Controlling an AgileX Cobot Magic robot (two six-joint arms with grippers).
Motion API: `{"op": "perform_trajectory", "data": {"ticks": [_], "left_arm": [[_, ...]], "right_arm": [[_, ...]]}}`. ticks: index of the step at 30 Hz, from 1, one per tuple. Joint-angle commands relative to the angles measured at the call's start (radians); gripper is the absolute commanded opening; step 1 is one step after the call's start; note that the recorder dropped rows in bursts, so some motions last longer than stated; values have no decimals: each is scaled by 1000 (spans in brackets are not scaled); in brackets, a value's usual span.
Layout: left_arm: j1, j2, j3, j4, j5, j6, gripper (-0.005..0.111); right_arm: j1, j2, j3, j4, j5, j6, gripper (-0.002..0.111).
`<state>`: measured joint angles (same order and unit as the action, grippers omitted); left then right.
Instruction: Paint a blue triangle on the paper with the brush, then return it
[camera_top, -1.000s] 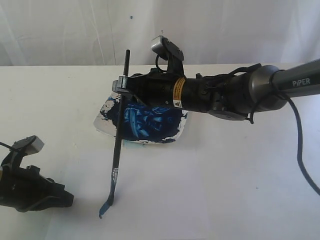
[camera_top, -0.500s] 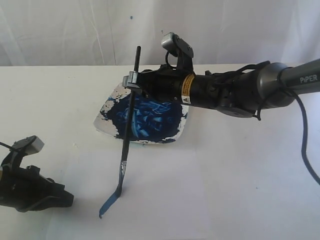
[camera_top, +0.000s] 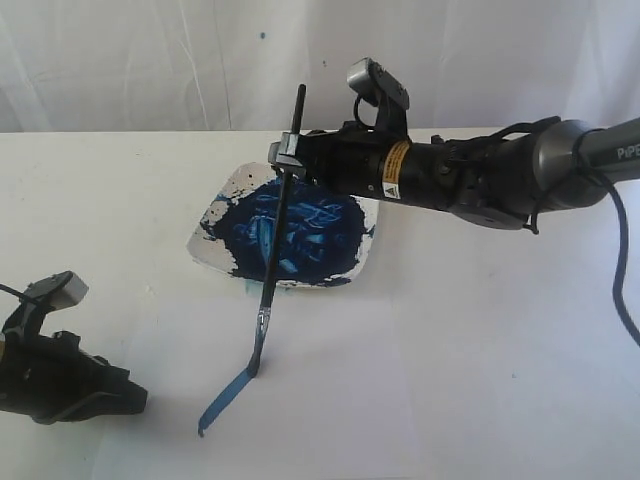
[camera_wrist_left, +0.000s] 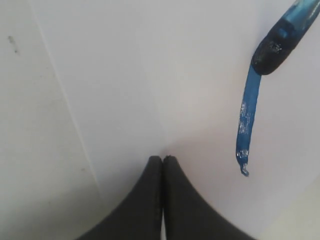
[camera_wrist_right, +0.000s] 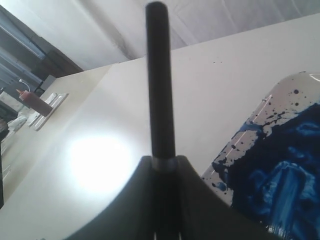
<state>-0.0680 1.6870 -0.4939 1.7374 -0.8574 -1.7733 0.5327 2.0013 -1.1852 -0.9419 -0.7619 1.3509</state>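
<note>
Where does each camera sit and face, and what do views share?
Exterior: off the arms, high, looking down at plate and paper; right gripper holding the brush, left gripper parked.
Left wrist: faces down at the paper, shut jaws, blue stroke.
Right wrist: looks past the brush toward the plate.
Shared: exterior and left wrist both show the blue stroke.

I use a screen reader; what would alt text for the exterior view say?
The right gripper holds the tilted brush, its tip on the paper at the end of one blue stroke, near a white plate smeared with blue paint. The left gripper rests shut at the lower left.
</note>
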Motion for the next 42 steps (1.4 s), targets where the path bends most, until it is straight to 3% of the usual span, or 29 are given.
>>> {"op": "perform_trajectory", "data": {"ticks": [1,26,32,42], "left_arm": [[-4,-11,5,7,14,1,0],[-4,-11,5,7,14,1,0],[-4,-11,5,7,14,1,0],[-4,-11,5,7,14,1,0]], "right_arm": [[-23,-3,1,6,-5,-12,0],[-94,-3,-1,6,-33,-16,0],[-94,-17,-1,2,-122,8,0],[-97,-129,-1,-130,-118,115,0]]}}
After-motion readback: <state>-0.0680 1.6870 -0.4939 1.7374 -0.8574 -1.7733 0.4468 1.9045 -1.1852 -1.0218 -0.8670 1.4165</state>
